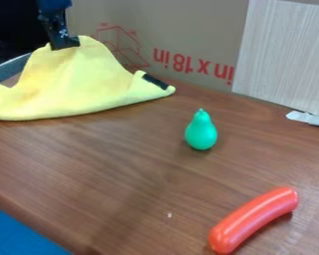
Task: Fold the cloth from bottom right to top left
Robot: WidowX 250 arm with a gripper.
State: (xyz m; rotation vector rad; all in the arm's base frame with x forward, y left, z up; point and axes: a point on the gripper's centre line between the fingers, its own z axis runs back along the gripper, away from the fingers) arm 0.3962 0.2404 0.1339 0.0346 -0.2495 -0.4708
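Pincer (65, 45) grips the raised yellow cloth (76, 82) beside cardboard (182, 30), green pear (201, 132) nearby, red sausage (254, 218) well apart.

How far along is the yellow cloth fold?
Done: grasp, by the looks of it; the black two-finger gripper pinches the yellow cloth. In hand: the pinched part is raised into a peak above the brown wooden table, upper left; can't tell which corner. Left, probably: lower it, lay the fold flat, release.

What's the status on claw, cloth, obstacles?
Claw shut on cloth. Cloth lifted into a peak, fold unfinished. Green pear and red sausage on table, both clear of cloth.
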